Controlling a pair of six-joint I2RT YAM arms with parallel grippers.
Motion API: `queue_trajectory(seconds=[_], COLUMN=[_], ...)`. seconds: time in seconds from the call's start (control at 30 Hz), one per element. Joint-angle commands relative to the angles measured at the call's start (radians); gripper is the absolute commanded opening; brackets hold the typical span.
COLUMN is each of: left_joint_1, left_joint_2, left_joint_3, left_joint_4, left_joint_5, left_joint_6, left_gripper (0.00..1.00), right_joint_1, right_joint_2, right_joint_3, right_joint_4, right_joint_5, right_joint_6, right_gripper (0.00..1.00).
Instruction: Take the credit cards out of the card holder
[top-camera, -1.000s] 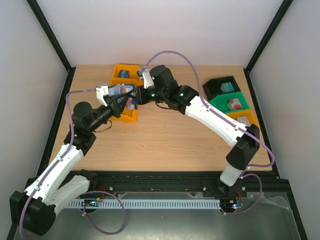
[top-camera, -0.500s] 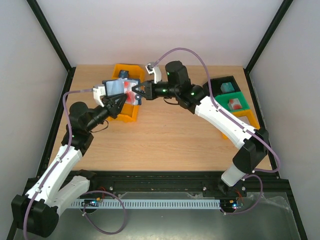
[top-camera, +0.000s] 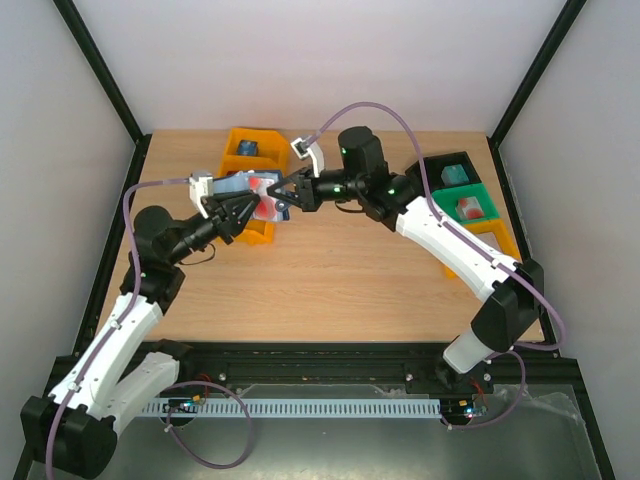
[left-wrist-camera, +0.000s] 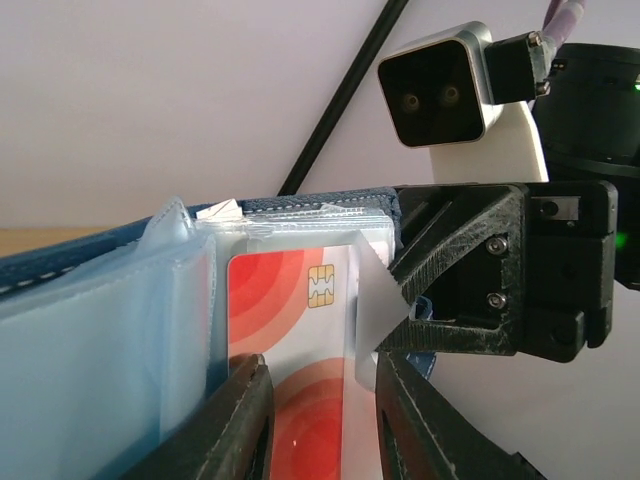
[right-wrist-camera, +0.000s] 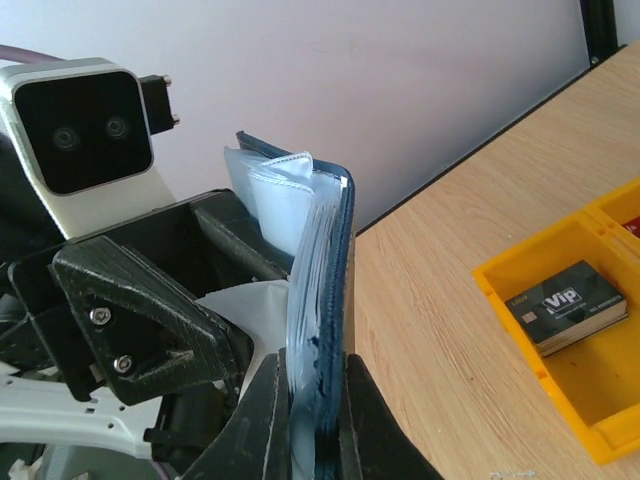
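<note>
The navy card holder (top-camera: 243, 186) hangs open in the air between both grippers, over the yellow bin (top-camera: 262, 234). My right gripper (right-wrist-camera: 318, 372) is shut on its navy cover and clear sleeves (right-wrist-camera: 322, 250); it also shows in the top view (top-camera: 283, 196). A red credit card (left-wrist-camera: 300, 330) with a gold chip sits in a sleeve and shows as a red patch from above (top-camera: 265, 206). My left gripper (left-wrist-camera: 318, 420) has its jaws apart in front of that card; in the top view (top-camera: 238, 211) it is just left of the holder. A dark card stack (right-wrist-camera: 568, 305) lies in the bin.
The yellow three-compartment bin (right-wrist-camera: 560, 400) stands at the back left of the table, a dark card in its far compartment (top-camera: 248, 148). Black (top-camera: 436, 180), green (top-camera: 447, 212) and yellow (top-camera: 503, 238) bins line the right edge. Black frame posts rise at the back corners.
The card holder has come up and a little right over the bin. My right gripper has kept hold of the holder's edge, and the left arm has stretched further forward.
</note>
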Motion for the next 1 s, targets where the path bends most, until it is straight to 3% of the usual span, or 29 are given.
queue_trajectory(seconds=[0.0,0.5,0.7,0.8,0.97], left_joint_1=[0.01,0.027,-0.004,-0.031,-0.049], left_joint_2=[0.018,0.017,0.029,0.041,0.048], left_joint_3=[0.01,0.014,0.029,0.041,0.04], left_joint_4=[-0.044,-0.063,-0.031,-0.002,0.068], left_joint_5=[-0.005,-0.007,0.051,0.099,0.173], left_joint_6=[0.002,-0.012,0.044,0.047,0.051], left_gripper=[0.31,0.36,0.36,0.34,0.21], right_joint_1=[0.03,0.01,0.012,0.025,0.025], right_joint_2=[-0.084,-0.114,-0.098,-0.083,-0.081], right_joint_3=[0.02,0.014,0.005,-0.003,-0.025], right_joint_4=[0.111,0.149,0.24,0.298,0.369], right_joint_5=[-0.234,-0.316,-0.301,-0.299,-0.249], right_joint_6=[-0.037,-0.038,0.041,0.07,0.076], right_gripper=[0.02,0.01,0.02,0.02,0.02])
